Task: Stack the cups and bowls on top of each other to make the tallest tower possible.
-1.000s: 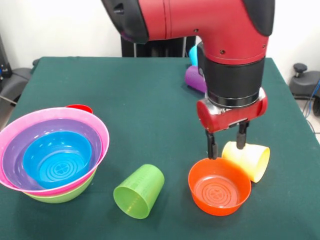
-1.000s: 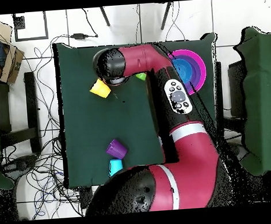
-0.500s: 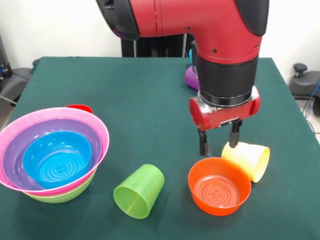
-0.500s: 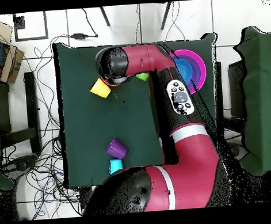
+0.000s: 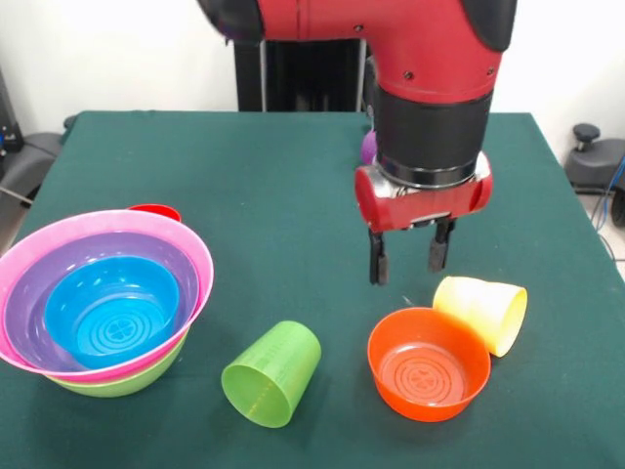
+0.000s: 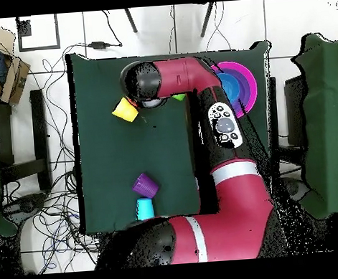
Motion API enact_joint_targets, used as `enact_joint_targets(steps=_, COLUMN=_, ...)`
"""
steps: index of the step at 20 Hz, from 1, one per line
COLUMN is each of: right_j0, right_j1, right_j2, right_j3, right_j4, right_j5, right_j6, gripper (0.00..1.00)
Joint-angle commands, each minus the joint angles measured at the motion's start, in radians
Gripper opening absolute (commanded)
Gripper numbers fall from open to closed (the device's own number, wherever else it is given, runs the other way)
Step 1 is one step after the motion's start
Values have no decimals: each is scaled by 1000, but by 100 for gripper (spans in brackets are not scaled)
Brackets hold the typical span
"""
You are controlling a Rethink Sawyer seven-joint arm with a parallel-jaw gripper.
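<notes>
Bowls first: four sit nested at the table's [image 5: 293,195] left edge in the front view, lime green bowl [image 5: 117,381] lowest, then pink bowl [image 5: 200,256], purple bowl [image 5: 34,303], small blue bowl [image 5: 112,313] innermost, all upright, forming the tower so far. A red rim [image 5: 154,210] peeks out just behind this pile; cannot tell what it belongs to. Orange bowl [image 5: 428,363] stands apart, upright, near the front right, ringed bottom visible inside. Pale yellow cup [image 5: 483,311] lies on its side, touching or just beside the orange bowl's right rim. Lime green cup [image 5: 271,373] lies tipped on its side between the pile and the orange bowl, open mouth facing the camera. Purple cup [image 6: 145,184] and light blue cup [image 6: 144,208] sit together well apart from the rest, near the robot's side of the table in the overhead view; mostly hidden behind the arm in the front view. Gripper [image 5: 406,262] hangs above the table just behind the orange bowl, clear of it, black fingers [image 5: 377,262] spread apart with nothing between them. In the overhead view the arm covers the orange bowl and most of the lime green cup.
</notes>
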Motion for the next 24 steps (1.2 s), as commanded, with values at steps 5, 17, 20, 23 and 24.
enact_joint_targets(steps=5, right_j0=85, right_j1=-29, right_j2=-68, right_j3=87, right_j4=32, right_j5=-49, right_j6=257, gripper=100)
enact_joint_targets(steps=17, right_j0=123, right_j1=30, right_j2=-81, right_j3=30, right_j4=40, right_j5=-84, right_j6=305, gripper=100)
enact_joint_targets(steps=20, right_j0=137, right_j1=48, right_j2=-88, right_j3=10, right_j4=44, right_j5=-99, right_j6=324, gripper=100)
enact_joint_targets(steps=23, right_j0=149, right_j1=62, right_j2=-95, right_j3=-6, right_j4=57, right_j5=-100, right_j6=334, gripper=100)
enact_joint_targets(steps=24, right_j0=154, right_j1=69, right_j2=-99, right_j3=-14, right_j4=60, right_j5=-103, right_j6=338, gripper=100)
